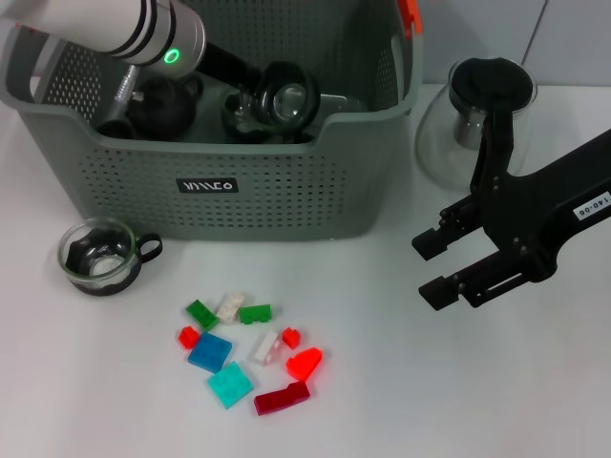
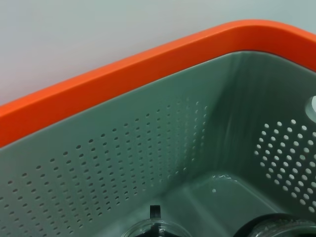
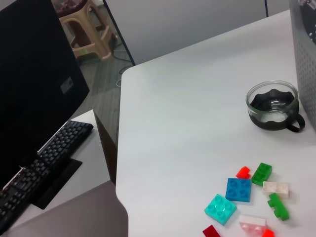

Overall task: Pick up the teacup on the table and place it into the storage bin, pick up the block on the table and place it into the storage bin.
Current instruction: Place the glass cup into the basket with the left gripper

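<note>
The grey-green perforated storage bin (image 1: 286,191) stands at the back of the table; its orange rim and inner wall fill the left wrist view (image 2: 148,163). My left arm reaches into the bin from the upper left, its gripper (image 1: 250,84) holding a glass teacup (image 1: 289,97) inside. Another glass teacup (image 1: 98,255) with a black handle stands on the table in front of the bin's left corner, also in the right wrist view (image 3: 273,104). Several coloured blocks (image 1: 250,348) lie in front of the bin (image 3: 247,197). My right gripper (image 1: 425,269) is open and empty, to the right of the blocks.
A glass teapot (image 1: 477,114) with a black lid and handle stands right of the bin, behind my right arm. A dark pot (image 1: 162,103) sits in the bin's left part. The table's edge (image 3: 121,163), with a keyboard beyond it, shows in the right wrist view.
</note>
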`<state>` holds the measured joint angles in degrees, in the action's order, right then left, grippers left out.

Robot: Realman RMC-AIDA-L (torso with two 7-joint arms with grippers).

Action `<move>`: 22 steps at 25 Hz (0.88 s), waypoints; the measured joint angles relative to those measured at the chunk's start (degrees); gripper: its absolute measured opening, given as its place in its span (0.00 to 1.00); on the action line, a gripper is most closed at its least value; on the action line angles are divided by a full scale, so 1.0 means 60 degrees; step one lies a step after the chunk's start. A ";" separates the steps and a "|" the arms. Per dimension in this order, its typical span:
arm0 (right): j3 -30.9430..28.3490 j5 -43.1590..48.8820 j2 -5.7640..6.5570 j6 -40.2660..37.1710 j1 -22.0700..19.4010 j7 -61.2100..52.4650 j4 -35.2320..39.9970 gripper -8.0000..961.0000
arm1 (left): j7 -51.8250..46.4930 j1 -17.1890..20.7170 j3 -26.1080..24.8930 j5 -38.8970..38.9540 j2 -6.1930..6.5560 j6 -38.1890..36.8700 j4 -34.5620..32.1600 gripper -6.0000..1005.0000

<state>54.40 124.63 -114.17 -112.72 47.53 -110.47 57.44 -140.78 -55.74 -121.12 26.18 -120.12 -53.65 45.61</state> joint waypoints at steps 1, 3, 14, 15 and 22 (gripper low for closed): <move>-0.0006 0.0000 0.0000 0.0004 -0.0003 0.0000 -0.0004 0.70 | 0.0002 -0.0011 0.0003 -0.0008 0.0000 -0.0010 -0.0002 0.05; -0.0005 0.0001 0.0000 0.0031 -0.0005 0.0000 -0.0006 0.70 | 0.0010 -0.0069 0.0024 -0.0075 0.0006 -0.0049 -0.0058 0.05; -0.0030 0.0013 0.0000 0.0099 -0.0006 0.0042 -0.0008 0.70 | -0.0004 -0.0200 0.0132 -0.0241 0.0038 -0.0043 -0.0262 0.11; -0.0035 0.0011 0.0000 0.0099 -0.0011 0.0051 -0.0008 0.70 | -0.0003 -0.0194 0.0125 -0.0242 0.0041 -0.0044 -0.0262 0.12; -0.0043 -0.0001 0.0000 0.0099 -0.0028 0.0072 -0.0008 0.70 | -0.0013 -0.0127 0.0003 -0.0243 0.0019 -0.0010 -0.0188 0.29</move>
<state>54.14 124.62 -114.17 -112.13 47.36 -110.04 57.39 -140.86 -56.50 -121.10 24.72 -120.01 -53.71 44.48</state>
